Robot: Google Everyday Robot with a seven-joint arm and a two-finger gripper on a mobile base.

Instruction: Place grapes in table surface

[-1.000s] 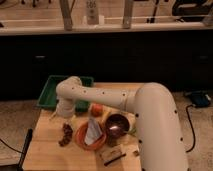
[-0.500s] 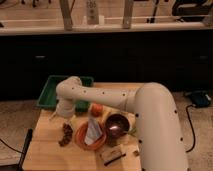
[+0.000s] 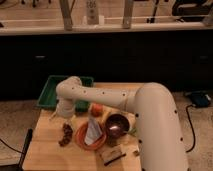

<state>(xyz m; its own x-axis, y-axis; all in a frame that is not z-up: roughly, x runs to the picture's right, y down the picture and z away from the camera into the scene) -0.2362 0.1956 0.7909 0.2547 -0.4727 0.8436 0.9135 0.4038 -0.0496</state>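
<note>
The grapes [image 3: 66,134], a small dark reddish-brown bunch, lie on the light wooden table surface [image 3: 45,150] left of the orange plate [image 3: 81,137]. My white arm reaches from the lower right across the table to the left. My gripper [image 3: 59,114] sits at its end, just above and behind the grapes, near the tray's front edge. It looks apart from the bunch.
A green tray [image 3: 50,92] stands at the table's back left. The orange plate holds a pale cone-shaped object [image 3: 92,129]. A round red-orange fruit [image 3: 96,108] lies behind the plate, and a dark bowl [image 3: 118,123] lies to its right. Small items [image 3: 112,154] lie at the front.
</note>
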